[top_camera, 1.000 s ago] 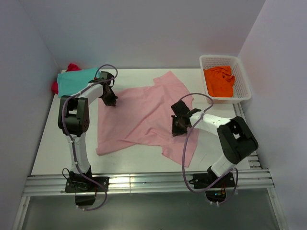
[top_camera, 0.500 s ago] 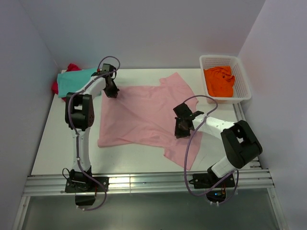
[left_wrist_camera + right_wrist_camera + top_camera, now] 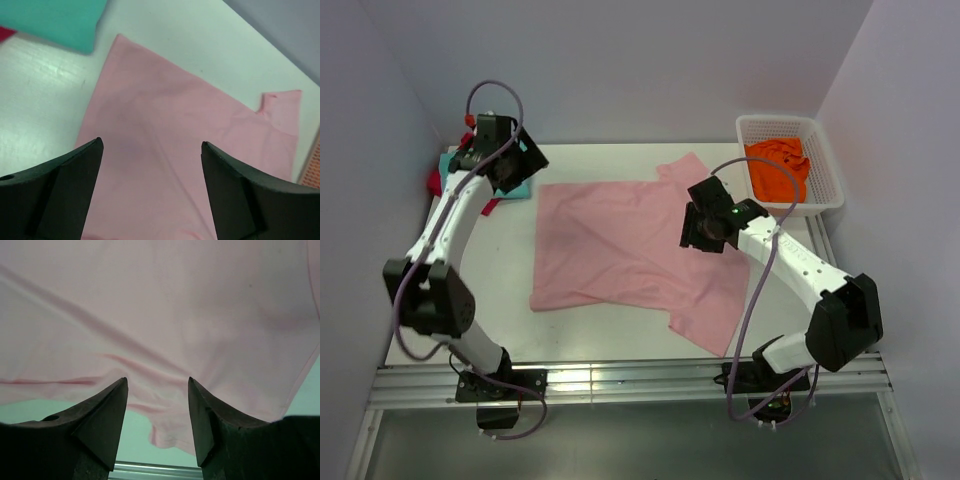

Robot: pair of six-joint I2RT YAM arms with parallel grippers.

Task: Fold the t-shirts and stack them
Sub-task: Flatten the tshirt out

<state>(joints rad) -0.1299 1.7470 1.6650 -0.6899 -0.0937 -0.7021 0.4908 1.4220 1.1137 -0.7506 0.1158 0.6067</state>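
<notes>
A pink t-shirt [image 3: 630, 250] lies spread flat on the white table [image 3: 470, 290], one sleeve toward the basket and one toward the near right. It fills the left wrist view [image 3: 165, 145] and the right wrist view [image 3: 165, 305]. My left gripper [image 3: 505, 165] hangs open above the shirt's far left corner, nothing between its fingers [image 3: 65, 190]. Over the shirt's right side my right gripper [image 3: 705, 225] is raised and open, empty. A folded teal t-shirt [image 3: 55, 20] lies at the far left on a red one [image 3: 435, 182].
A white basket [image 3: 828, 170] at the far right holds a crumpled orange t-shirt [image 3: 777, 168]. Grey walls enclose the table on three sides. A metal rail [image 3: 620, 380] runs along the near edge between the arm bases.
Both grippers opened and let go of the pink shirt, then lifted. The left arm swung up and left toward the teal shirt. The shirt now lies flatter and squarer.
</notes>
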